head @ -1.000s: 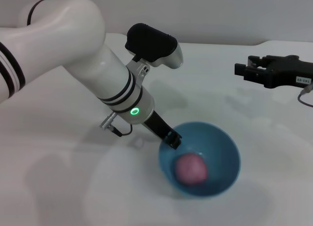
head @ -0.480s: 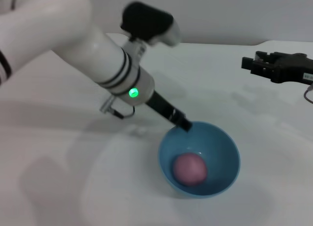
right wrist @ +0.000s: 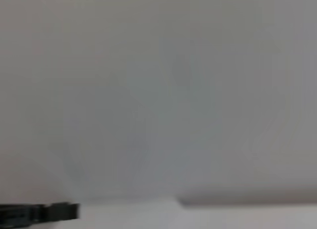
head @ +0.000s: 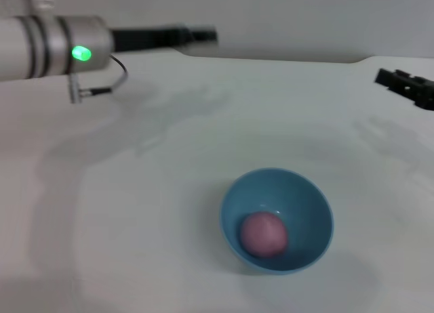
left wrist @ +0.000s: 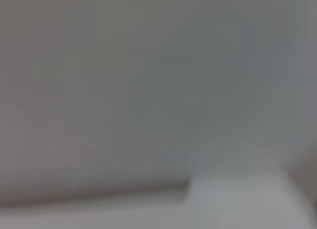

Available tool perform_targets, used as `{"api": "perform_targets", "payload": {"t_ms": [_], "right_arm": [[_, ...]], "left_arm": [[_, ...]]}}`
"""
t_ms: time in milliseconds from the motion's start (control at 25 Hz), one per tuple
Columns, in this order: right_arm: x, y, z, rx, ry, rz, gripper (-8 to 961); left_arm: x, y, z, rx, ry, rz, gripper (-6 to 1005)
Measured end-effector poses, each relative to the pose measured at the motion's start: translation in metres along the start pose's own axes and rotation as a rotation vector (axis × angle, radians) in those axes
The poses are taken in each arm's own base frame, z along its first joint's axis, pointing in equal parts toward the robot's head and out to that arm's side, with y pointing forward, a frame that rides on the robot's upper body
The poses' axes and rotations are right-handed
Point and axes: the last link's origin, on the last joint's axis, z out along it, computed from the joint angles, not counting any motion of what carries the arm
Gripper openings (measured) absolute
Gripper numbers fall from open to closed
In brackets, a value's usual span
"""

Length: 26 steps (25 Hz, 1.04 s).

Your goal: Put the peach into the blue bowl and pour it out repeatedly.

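The pink peach (head: 263,235) lies inside the light-blue bowl (head: 305,198), which stands upright on the white table toward the front. My left gripper (head: 203,36) is raised at the back, just left of the middle, well away from the bowl, pointing sideways to the right and holding nothing. My right gripper (head: 388,77) is at the far right edge, away from the bowl. The wrist views show neither the bowl nor the peach. A dark gripper tip (right wrist: 54,212) shows at the edge of the right wrist view.
The white table (head: 169,191) spreads around the bowl, with its back edge meeting a pale wall. Both wrist views show pale wall and table surface.
My left gripper has left the bowl's rim and swung up and back, a little to the left. My right gripper has drawn further to the right. The bowl and peach stay in place.
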Motion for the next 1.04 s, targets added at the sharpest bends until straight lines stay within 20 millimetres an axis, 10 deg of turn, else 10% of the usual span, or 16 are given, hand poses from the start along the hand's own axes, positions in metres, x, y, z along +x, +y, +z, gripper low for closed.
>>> {"api": "perform_targets", "payload": {"t_ms": [440, 800, 1040], "right_arm": [[0.026, -0.046, -0.043, 0.185, -0.430, 0.142, 517], [0.067, -0.037, -0.050, 0.464, -0.564, -0.336, 517], [0.074, -0.028, -0.053, 0.573, -0.618, -0.423, 517]], "left_arm": [[-0.047, -0.079, -0.093, 0.132, 0.692, 0.049, 592], [-0.121, -0.083, -0.095, 0.545, 0.598, 0.832, 592], [-0.128, -0.083, -0.093, 0.561, 0.583, 0.837, 592]]}}
